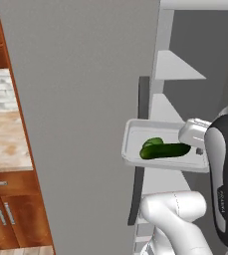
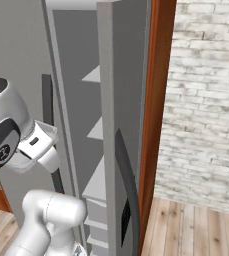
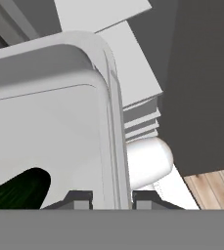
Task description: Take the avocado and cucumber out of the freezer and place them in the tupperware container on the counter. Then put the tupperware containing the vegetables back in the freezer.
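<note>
The pale grey tupperware container (image 1: 135, 137) hangs in the air in front of the open freezer (image 1: 80, 124). In it lies the dark green cucumber (image 1: 168, 150), with the rounder green avocado (image 1: 154, 142) touching it at the back. My gripper (image 1: 201, 149) is shut on the container's right rim. In the hand view the container's rim (image 3: 114, 122) runs up between my two fingertips (image 3: 79, 197), my gripper (image 3: 112, 199) pinches it, and the cucumber's dark end (image 3: 20, 190) shows at the lower left. Pale freezer shelves (image 1: 177, 69) stand behind the container.
The freezer door's dark bar handle (image 1: 143, 99) stands behind the left part of the container. The counter (image 1: 6, 139) over wood cabinets (image 1: 11, 209) lies far left. A second grey door edge (image 2: 121, 125) and a brick wall (image 2: 206, 100) are on the right, over wooden floor (image 2: 196, 230).
</note>
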